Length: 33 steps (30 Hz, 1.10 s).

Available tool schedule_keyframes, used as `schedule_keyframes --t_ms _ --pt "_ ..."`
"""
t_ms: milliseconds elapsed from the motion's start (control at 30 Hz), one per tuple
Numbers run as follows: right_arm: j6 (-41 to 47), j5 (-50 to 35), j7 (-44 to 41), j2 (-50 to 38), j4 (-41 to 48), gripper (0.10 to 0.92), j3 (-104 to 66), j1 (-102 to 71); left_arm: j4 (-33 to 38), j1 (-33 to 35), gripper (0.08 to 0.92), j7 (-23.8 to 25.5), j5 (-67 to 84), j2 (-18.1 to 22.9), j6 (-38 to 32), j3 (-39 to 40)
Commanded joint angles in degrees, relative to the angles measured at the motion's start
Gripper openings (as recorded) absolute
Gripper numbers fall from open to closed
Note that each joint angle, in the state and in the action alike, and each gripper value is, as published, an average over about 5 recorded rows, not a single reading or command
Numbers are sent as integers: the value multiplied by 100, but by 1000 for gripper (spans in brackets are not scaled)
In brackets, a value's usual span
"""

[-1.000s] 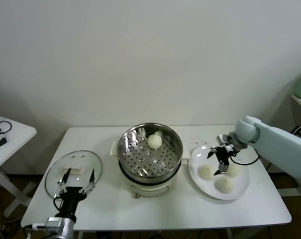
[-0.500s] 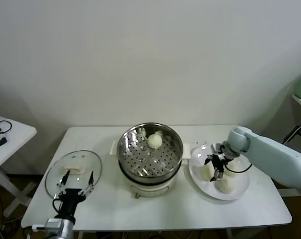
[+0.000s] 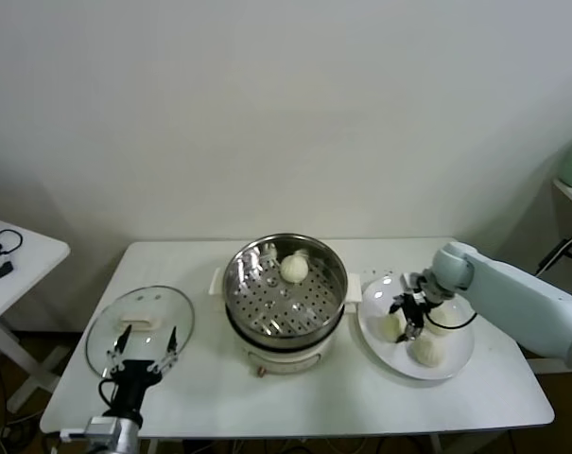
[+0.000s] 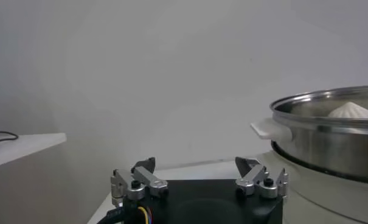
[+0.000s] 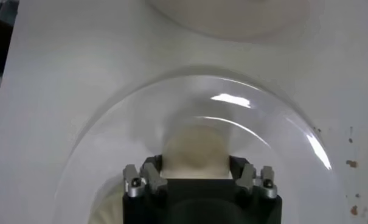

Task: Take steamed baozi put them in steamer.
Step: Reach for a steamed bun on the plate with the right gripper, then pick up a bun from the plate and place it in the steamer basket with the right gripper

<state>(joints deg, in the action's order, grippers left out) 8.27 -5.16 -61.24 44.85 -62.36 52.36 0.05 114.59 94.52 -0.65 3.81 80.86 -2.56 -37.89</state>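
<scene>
From above, the steamer (image 3: 286,288) held one baozi (image 3: 294,268) at its far side, and three more sat on the white plate (image 3: 459,355) to its right. The right wrist view alone showed the right pincer (image 5: 196,175) starting to close around the plate's left bun (image 5: 196,149), fingers (image 5: 151,172) at both flanks. That arm reached in from the right, wrist bent down. The left pincer (image 3: 143,348) hung well above the table, its fingers apart.
</scene>
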Motion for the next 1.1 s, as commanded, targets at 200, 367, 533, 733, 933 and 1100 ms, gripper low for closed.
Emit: schedule_keyframes --t_ms 200,367,533,733,933,1100 --pt "236 -1580 123 -226 -180 687 1019 1597 43 32 823 -8 -6 0 9 -12" --pt "359 -2710 83 -90 -172 687 2149 3108 74 58 823 -8 -3 -2 8 14" --pt "437 -3751 -14 325 -128 687 3145 4382 132 91 823 -7 21 -2 23 59" --pt "516 -4653 -138 1042 -152 686 3788 5073 182 68 823 -28 3 -11 72 126" --pt "616 -4919 -75 1927 -121 687 3828 4979 318 102 823 -24 -55 -25 88 191" --pt "737 -5031 85 2787 1 687 3713 4599 436 166 823 -37 -113 16 97 243"
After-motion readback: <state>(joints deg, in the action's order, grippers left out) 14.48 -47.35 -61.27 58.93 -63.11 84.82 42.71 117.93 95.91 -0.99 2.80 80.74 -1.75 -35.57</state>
